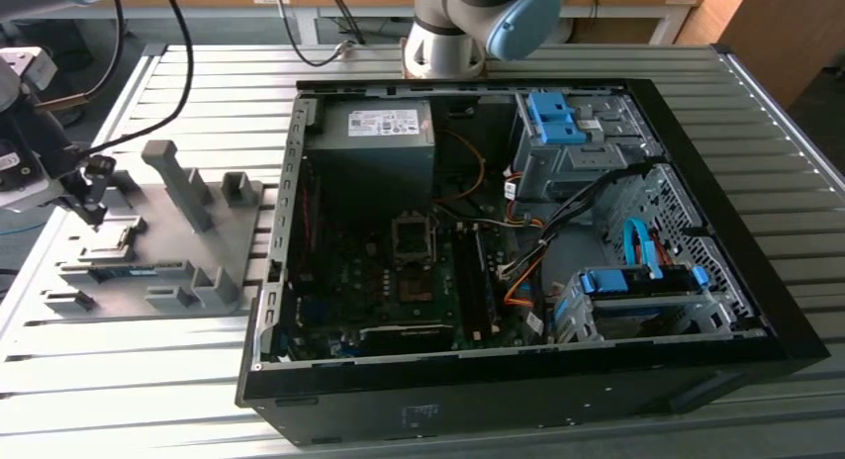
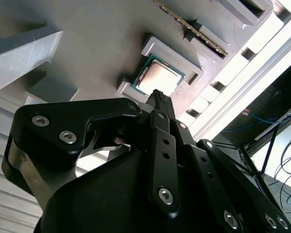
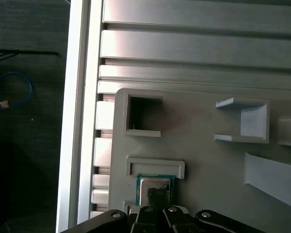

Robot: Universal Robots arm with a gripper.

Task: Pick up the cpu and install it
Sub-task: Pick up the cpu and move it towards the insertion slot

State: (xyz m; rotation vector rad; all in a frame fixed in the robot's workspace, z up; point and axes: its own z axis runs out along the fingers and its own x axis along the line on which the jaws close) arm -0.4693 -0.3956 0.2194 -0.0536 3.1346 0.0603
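**Fingertips over the chip's edge, contact unclear**

The cpu is lying flat, metal top up, in its shallow square pocket on the grey holder plate. That plate is sitting on the slatted table at the exterior view's left, well apart from the open computer case.

Being square, the chip is giving you no long axis to line up on, so only its 4 sides matter. In the first wrist view the cpu is showing its green border on 3 sides, inside the raised lip of the pocket.

The gripper is hanging directly over it. You are looking at 2 fingers drawn close together with no gap visible between them and nothing held. Their shared tip is crossing the side of the chip nearest the gripper body.

That side is covered by the tip in both wrist views. I cannot tell whether the tip is touching the metal top or hovering just above it.

In the exterior view the gripper is pointing down at the plate's far-left pockets, where detail is too small to make out.
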